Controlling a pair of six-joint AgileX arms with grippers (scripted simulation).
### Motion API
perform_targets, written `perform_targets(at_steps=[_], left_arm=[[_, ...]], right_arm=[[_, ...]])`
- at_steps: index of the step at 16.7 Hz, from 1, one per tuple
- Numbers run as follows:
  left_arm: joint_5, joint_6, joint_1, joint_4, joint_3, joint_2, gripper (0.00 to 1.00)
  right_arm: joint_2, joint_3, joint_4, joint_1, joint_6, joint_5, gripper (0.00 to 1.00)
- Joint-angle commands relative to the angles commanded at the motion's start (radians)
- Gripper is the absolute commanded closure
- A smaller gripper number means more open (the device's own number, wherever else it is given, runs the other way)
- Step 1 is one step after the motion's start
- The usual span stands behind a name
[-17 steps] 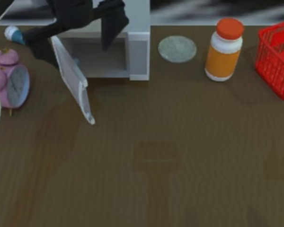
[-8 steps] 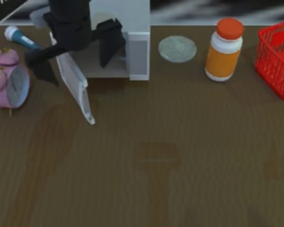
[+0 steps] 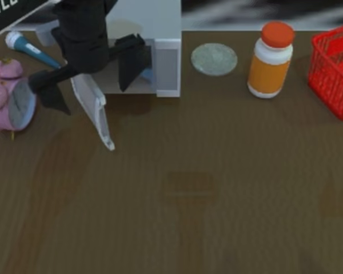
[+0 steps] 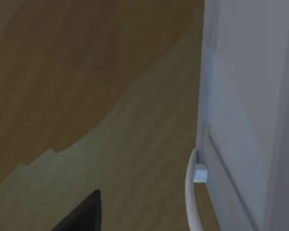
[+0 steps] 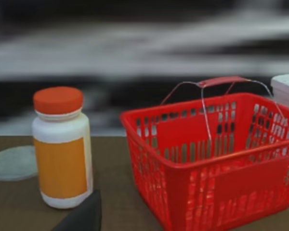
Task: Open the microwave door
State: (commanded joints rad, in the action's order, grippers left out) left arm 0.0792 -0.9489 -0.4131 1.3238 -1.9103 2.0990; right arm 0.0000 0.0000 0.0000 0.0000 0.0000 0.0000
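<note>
The microwave (image 3: 143,34) stood at the table's (image 3: 217,200) far edge, left of centre, its cavity facing the near side. The door (image 3: 91,108) was only part open, hinged at the cavity's left side, so its long axis ran out from the hinge toward the near side, slanting slightly right, with the handle (image 4: 190,197) at the free end. The left gripper (image 3: 88,74) hung above the hinge end, fingers spread and gripping nothing, one either side of the door; the job was not yet finished. The right gripper was outside the top view; whether it was apart or together I cannot tell.
</note>
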Motion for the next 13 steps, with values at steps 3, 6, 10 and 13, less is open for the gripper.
perform_targets(at_steps=[3,6,10,13], left_arm=[[0.0,0.0,0.0,0.0,0.0,0.0,0.0],[0.0,0.0,0.0,0.0,0.0,0.0,0.15],[0.0,0.0,0.0,0.0,0.0,0.0,0.45],[0.0,0.0,0.0,0.0,0.0,0.0,0.68]], right_arm=[[0.0,0.0,0.0,0.0,0.0,0.0,0.0],[0.0,0.0,0.0,0.0,0.0,0.0,0.0],[0.0,0.0,0.0,0.0,0.0,0.0,0.0],[0.0,0.0,0.0,0.0,0.0,0.0,0.0]])
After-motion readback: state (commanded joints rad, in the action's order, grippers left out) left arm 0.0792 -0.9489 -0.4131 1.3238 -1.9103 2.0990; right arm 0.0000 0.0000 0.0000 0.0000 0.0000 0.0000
